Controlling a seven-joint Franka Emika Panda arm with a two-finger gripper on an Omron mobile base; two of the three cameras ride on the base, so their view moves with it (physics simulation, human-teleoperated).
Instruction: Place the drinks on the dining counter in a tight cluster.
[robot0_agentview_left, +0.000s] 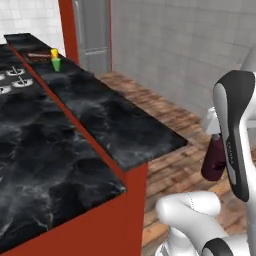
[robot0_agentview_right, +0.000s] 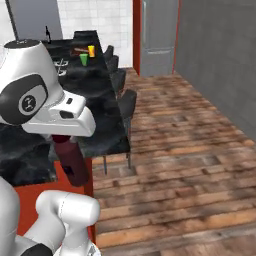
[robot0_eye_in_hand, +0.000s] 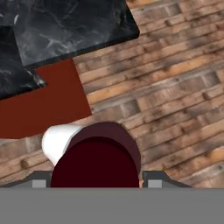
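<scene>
The hand (robot0_eye_in_hand: 94, 181) is clamped on the maroon bottle (robot0_agentview_left: 215, 159) (hanging below it, over the floor).

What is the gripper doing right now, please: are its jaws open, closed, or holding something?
Gripper: jaws closed on the maroon bottle, carried in the air over the wooden floor, beside the dining counter.

I am holding the maroon bottle (robot0_agentview_left: 216, 159) upright in air, off the dining counter's (robot0_agentview_left: 125, 127) near end.
</scene>
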